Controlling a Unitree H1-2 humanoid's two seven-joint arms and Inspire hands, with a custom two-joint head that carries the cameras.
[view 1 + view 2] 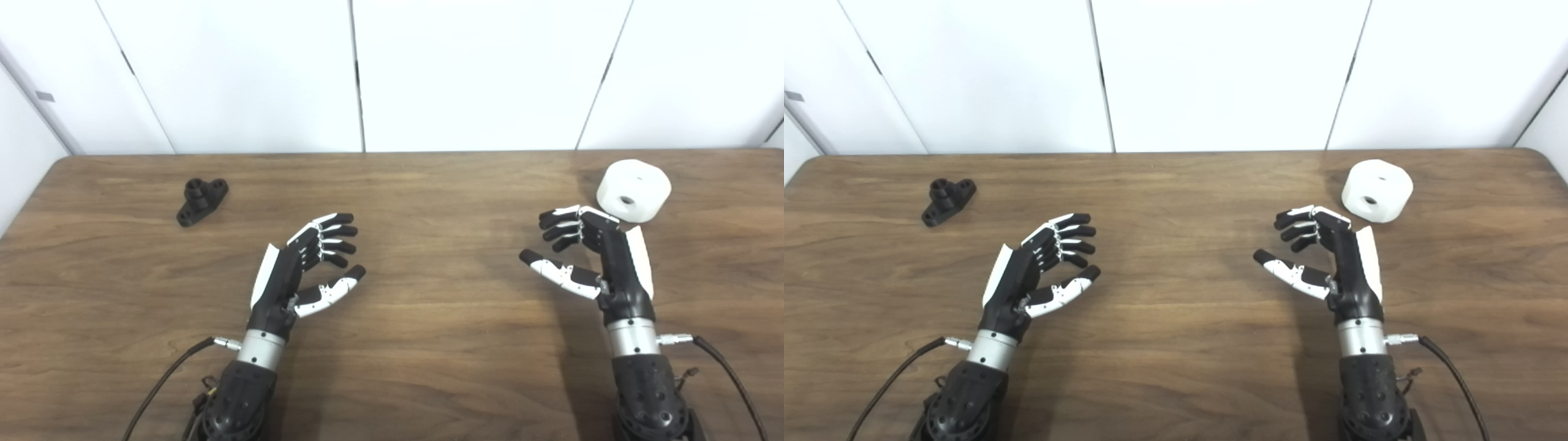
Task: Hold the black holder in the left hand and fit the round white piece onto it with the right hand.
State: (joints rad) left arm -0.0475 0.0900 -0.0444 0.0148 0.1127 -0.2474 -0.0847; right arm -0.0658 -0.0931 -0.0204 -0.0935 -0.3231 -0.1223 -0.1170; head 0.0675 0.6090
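White piece (634, 189) just beyond right hand (588, 257)

We note the black holder (201, 200) lying at the table's (429, 343) far left, and the round white piece (634, 189), holed, tilted, at its far right.

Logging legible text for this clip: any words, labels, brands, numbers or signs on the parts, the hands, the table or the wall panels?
None can be read.
Black plastic holder: no marking visible.
Round white piece with a centre hole: blank.
Left hand and right hand: no print visible.
Brown wooden table: bare wood grain.
White wall panels: only a small grey tab, too small to tell whether it bears text.
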